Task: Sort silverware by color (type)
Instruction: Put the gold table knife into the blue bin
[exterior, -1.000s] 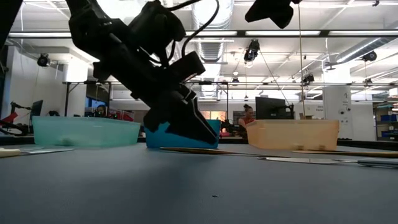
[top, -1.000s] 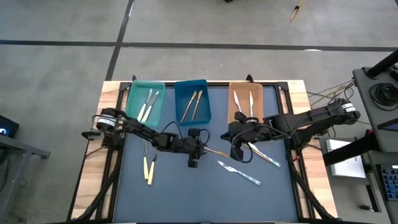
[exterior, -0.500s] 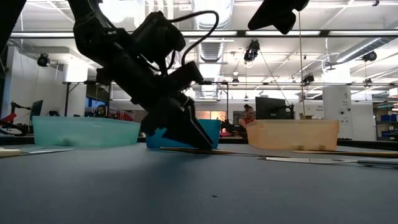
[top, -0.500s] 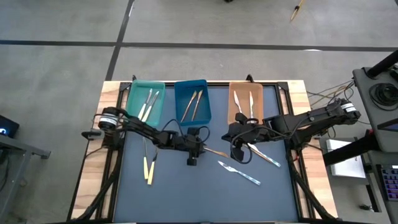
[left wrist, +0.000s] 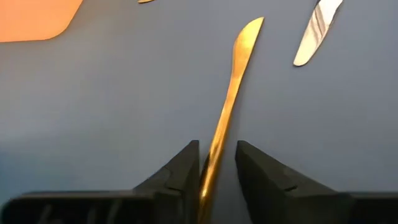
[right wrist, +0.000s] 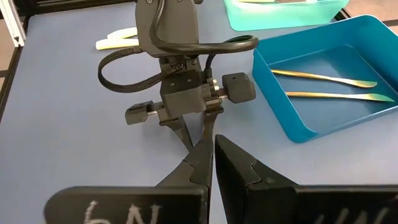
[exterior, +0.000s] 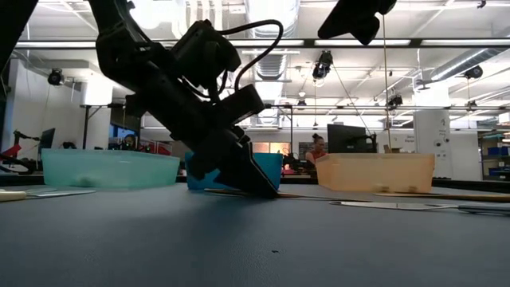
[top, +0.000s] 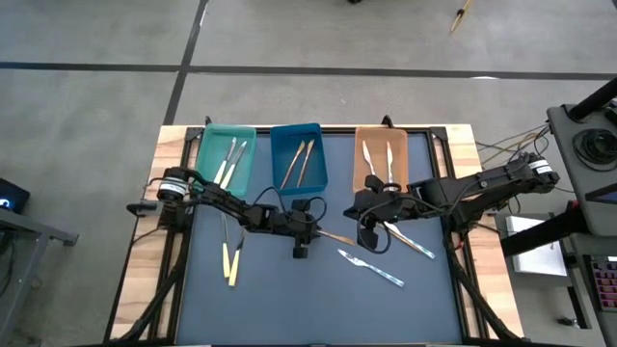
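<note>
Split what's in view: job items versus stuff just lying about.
Job: brown knife between the left gripper's fingers; cream-handled pair; blue-handled knife; teal tray, blue tray, orange tray; right gripper, idle near the orange tray.
Lying about: thin stick on the floor; control box beside the table.

three trays (top: 295, 131) stood side by side along the far edge of the surface (top: 289, 299), each with two pieces of silverware in it. the left gripper (top: 315, 231) sat at mid-surface before the middle tray, its jaws either side of a knife (left wrist: 231, 99). the right gripper (top: 364, 214) hung before the right tray. two pieces (top: 230, 262) lay before the left tray.
</note>
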